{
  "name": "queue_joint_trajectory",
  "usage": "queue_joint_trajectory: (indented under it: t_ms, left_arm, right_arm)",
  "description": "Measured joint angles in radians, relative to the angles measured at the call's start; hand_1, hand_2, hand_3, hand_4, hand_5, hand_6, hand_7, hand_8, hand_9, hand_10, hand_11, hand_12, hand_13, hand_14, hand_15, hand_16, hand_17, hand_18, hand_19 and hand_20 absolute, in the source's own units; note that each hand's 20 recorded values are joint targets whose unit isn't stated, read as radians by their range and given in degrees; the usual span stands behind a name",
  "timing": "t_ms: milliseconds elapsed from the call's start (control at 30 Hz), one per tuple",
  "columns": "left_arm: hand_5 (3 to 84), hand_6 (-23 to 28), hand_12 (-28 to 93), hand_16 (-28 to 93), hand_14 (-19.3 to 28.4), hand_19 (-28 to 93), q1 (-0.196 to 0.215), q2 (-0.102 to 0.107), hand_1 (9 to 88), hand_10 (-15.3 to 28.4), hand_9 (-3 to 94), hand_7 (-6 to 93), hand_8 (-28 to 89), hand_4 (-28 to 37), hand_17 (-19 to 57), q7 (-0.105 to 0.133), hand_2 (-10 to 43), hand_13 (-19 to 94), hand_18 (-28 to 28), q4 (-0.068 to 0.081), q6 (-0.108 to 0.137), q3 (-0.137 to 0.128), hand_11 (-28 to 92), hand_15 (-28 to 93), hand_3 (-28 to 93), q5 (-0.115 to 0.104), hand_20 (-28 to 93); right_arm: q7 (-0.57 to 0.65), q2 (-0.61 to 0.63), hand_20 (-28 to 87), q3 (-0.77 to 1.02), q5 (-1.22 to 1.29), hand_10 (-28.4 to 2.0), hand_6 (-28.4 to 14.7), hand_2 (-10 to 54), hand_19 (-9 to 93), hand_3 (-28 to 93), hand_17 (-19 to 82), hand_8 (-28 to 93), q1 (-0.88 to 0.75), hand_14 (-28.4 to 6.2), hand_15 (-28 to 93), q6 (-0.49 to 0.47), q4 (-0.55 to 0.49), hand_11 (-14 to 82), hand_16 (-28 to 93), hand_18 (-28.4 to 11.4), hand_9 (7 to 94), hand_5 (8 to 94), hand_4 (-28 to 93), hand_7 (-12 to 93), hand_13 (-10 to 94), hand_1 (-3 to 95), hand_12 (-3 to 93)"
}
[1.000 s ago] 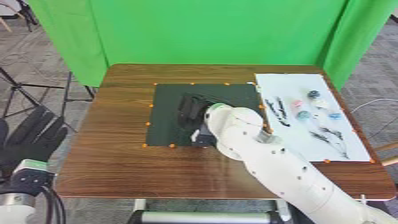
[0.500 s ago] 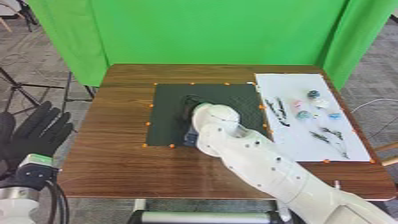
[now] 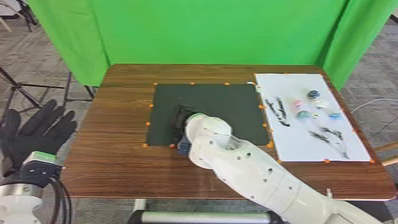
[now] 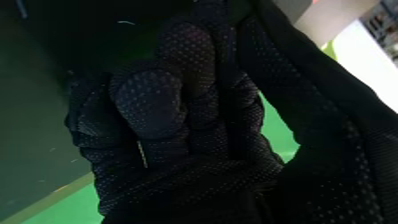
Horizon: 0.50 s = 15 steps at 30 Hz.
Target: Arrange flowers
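The flowers lie on a white sheet (image 3: pixel 302 147) on the table's right side in the head view: a dark blue bloom (image 3: pixel 313 93) farthest back, a pink one (image 3: pixel 298 104) and a whitish one (image 3: pixel 321 103) in front of it, then a pale blue bloom (image 3: pixel 304 114) and another blue one (image 3: pixel 334 115) nearer the robot. Two leafy sprigs (image 3: pixel 330 132) with thin stems lie closer still, and two dark, slender pieces (image 3: pixel 282 111) lie side by side near the sheet's left edge. Left of the sheet is a dark mat (image 3: pixel 235 102) with small orange markers around its border. The right hand (image 3: pixel 184 120) is over the left half of this mat, well apart from the flowers, its white arm (image 3: pixel 258 170) slanting in from the bottom right. That hand is mostly closed, but I cannot tell whether it is grasping something. The left hand (image 3: pixel 34 137) is just beside the table's left edge, released and empty, with its fingers straight and spread. Under the mat and sheet is the brown wooden table (image 3: pixel 115 160); a green cloth (image 3: pixel 213 32) hangs behind it, above grey carpet (image 3: pixel 44 65).
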Motion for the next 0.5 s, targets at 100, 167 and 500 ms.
queue_joint_trajectory:
  t_ms: [100,167,500]
  left_arm:
    - [38.5,8.7,11,-7,16.6,27,0.001,0.000,21.7,16.2,30.7,15.1,-9,-28.3,-5.3,0.000,9.0,21,13.7,0.000,0.000,0.000,21,37,70,0.000,9]
    - [38.5,8.9,11,-7,16.8,27,0.001,0.000,21.8,16.5,30.7,14.8,-8,-28.3,-5.4,0.000,9.0,20,13.7,0.000,0.000,0.000,21,37,70,0.000,9]
    - [38.7,8.9,11,-7,16.9,27,-0.015,-0.001,22.0,16.6,30.8,14.7,-8,-28.3,-5.4,-0.010,9.1,20,13.7,0.003,0.001,0.014,21,36,70,0.010,9]
  right_arm:
    - [0.008,-0.001,28,-0.004,-0.002,-10.6,-1.8,-9.5,93,72,51,19,-0.005,-10.6,66,0.030,0.001,36.8,38,-21.8,79.0,69.4,-17,53,75,51.4,56.2]
    - [0.010,-0.001,28,-0.011,-0.018,-10.5,-1.6,-9.5,93,72,51,19,-0.006,-10.6,66,0.037,0.002,37.1,38,-21.8,78.9,69.1,-17,53,76,51.3,56.2]
    - [0.023,-0.028,28,0.012,-0.070,-15.4,-2.3,-9.5,93,63,49,17,-0.033,-11.8,67,0.055,0.018,50.3,37,-22.7,74.9,68.1,-20,52,74,44.0,39.3]
